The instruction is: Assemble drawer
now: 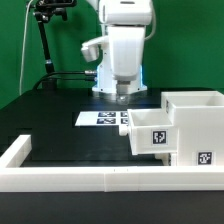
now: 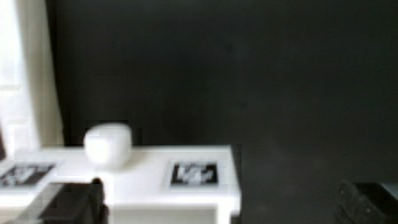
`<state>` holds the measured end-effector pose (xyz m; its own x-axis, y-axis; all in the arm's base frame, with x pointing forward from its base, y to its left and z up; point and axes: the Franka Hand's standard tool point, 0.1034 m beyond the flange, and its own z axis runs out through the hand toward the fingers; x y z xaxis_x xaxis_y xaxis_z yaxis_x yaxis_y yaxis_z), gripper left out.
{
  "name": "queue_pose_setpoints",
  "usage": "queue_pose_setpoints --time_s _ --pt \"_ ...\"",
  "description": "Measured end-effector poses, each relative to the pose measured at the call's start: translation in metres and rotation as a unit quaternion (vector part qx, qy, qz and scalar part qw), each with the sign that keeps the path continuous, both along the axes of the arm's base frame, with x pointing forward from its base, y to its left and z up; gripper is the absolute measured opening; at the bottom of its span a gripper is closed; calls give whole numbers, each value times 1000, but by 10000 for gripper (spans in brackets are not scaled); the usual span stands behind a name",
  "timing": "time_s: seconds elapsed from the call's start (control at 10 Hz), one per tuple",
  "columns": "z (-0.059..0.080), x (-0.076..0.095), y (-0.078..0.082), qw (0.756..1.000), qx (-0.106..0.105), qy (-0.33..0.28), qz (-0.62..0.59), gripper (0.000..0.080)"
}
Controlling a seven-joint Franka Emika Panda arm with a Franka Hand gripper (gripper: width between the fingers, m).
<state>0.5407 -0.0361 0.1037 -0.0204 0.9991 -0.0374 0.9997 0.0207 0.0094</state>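
The white drawer case [image 1: 197, 122] stands at the exterior view's right. A tray [image 1: 153, 131] with a square tag sticks out of it toward the exterior view's left. My gripper [image 1: 121, 96] hangs behind that tray, over the far part of the table. In the wrist view a white tray [image 2: 160, 185] with a round knob [image 2: 111, 143] and two tags lies below my gripper [image 2: 222, 205]. The dark fingers [image 2: 71, 205] stand wide apart with nothing between them. One finger is over the tray's edge and the other is over the bare black table.
The marker board [image 1: 105, 118] lies flat on the table. A low white border wall [image 1: 60, 172] runs along the near edge and up the exterior view's left side. A camera stand [image 1: 45, 45] is at the back left. The table top is black.
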Motion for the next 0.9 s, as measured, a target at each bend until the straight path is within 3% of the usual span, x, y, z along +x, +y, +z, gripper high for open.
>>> queue_pose_setpoints --time_s 0.1,0.3,0.5,0.9 --pt "-6 -3 -10 1000 1 6 1 649" --pt "-5 -2 -13 1000 3 5 2 649" --pt "-7 -3 -32 999 42 5 7 649" --pt "-16 12 -49 994 106 20 9 649"
